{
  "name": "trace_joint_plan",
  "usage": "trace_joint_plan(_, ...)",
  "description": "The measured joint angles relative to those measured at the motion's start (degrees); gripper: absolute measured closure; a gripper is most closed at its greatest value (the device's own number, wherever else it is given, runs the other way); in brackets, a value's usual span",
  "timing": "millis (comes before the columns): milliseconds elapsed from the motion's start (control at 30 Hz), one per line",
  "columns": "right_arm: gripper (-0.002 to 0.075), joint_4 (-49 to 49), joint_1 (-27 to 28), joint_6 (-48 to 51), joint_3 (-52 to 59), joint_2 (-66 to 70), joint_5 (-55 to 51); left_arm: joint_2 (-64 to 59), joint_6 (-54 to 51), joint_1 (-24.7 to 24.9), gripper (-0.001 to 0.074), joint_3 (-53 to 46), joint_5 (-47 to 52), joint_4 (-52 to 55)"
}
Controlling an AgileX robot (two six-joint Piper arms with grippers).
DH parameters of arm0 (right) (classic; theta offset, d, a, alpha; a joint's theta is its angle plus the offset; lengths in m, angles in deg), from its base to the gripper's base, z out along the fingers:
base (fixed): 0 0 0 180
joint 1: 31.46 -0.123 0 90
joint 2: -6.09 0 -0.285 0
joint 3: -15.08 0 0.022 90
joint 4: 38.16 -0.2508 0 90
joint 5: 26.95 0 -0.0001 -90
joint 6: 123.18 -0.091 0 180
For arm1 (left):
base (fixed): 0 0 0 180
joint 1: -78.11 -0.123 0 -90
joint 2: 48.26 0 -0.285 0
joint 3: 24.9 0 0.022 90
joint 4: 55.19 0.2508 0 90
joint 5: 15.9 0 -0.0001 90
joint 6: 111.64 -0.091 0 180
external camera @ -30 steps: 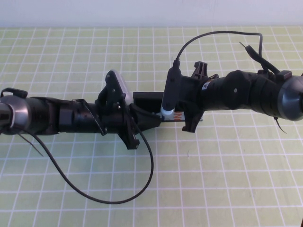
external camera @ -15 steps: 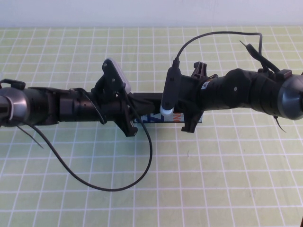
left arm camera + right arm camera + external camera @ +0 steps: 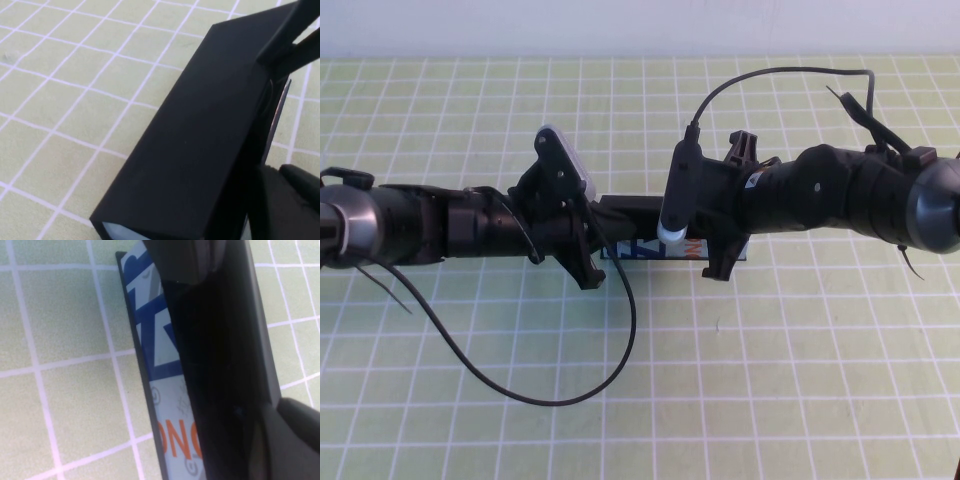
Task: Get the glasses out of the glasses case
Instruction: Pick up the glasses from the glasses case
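The high view looks steeply down from the robot's side, taking in both arms meeting over the glasses case (image 3: 638,232) on the green checked mat (image 3: 770,380). The left wrist camera sits very close above the case's black top (image 3: 200,150), facing along it. The right wrist camera is closer still, facing the case's printed strip (image 3: 160,375); all three views share the case.

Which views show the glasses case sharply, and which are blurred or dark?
High view: evenly lit, crisp, with the left gripper and right gripper hiding most of the glasses case. Left wrist view: its flat black side lacks detail. Right wrist view: close and soft, print readable, dark inside.
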Motion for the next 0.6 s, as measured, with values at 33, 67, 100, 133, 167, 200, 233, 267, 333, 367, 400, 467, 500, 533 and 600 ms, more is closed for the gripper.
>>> trace_joint_plan(33,0.0727,0.0,0.0,0.0,0.0,0.0,0.0,0.0,0.0,0.0,0.0738,0.0,-0.1,0.0)
trace_joint_plan(67,0.0727,-0.1,0.0,0.0,0.0,0.0,0.0,-0.1,0.0,0.0,0.0738,0.0,-0.1,0.0)
trace_joint_plan(100,0.0727,-0.1,0.0,0.0,0.0,0.0,0.0,-0.4,0.0,0.0,0.0738,0.0,-0.1,0.0)
trace_joint_plan(133,0.0727,-0.1,0.0,0.0,0.0,0.0,0.0,-0.8,0.0,0.0,0.0738,0.0,-0.1,0.0)
trace_joint_plan(167,0.0727,-0.1,0.0,0.0,0.0,0.0,0.0,-1.2,0.0,0.0,0.0738,0.0,-0.1,-0.2)
trace_joint_plan(200,0.0727,-0.1,0.0,-0.1,0.0,0.0,0.0,-1.6,-0.1,0.0,0.0738,0.0,-0.1,-0.2)
trace_joint_plan(233,0.0727,-0.1,0.0,-0.1,0.0,0.0,0.0,-2.1,-0.1,0.0,0.0738,0.0,-0.1,-0.2)
trace_joint_plan(267,0.0727,-0.1,0.0,-0.1,0.0,0.0,-0.1,-2.4,-0.1,0.0,0.0738,0.0,-0.1,-0.2)
trace_joint_plan(333,0.0727,-0.4,0.0,-0.1,0.0,0.0,-0.1,-2.6,-0.1,0.0,0.0738,0.0,0.0,-0.2)
trace_joint_plan(367,0.0727,-0.6,0.0,-0.1,0.0,0.0,-0.1,-2.6,-0.1,0.0,0.0737,0.0,0.0,-0.2)
trace_joint_plan(400,0.0727,-0.8,0.0,-0.1,0.0,0.0,-0.1,-2.6,-0.1,0.0,0.0738,0.0,0.0,-0.2)
trace_joint_plan(467,0.0727,-1.2,0.0,-0.1,0.0,0.0,-0.1,-2.6,-0.1,0.0,0.0738,0.0,0.0,-0.2)
trace_joint_plan(500,0.0727,-1.4,0.0,-0.1,0.0,0.0,-0.1,-2.6,-0.1,0.0,0.0738,0.0,-0.1,-0.2)
trace_joint_plan(533,0.0727,-1.4,0.0,-0.1,0.0,0.0,-0.1,-2.6,-0.1,0.0,0.0737,0.0,-0.1,-0.2)
trace_joint_plan(600,0.0727,-1.5,0.0,-0.1,0.0,0.0,-0.1,-2.6,-0.1,0.0,0.0738,0.0,1.5,-0.2)
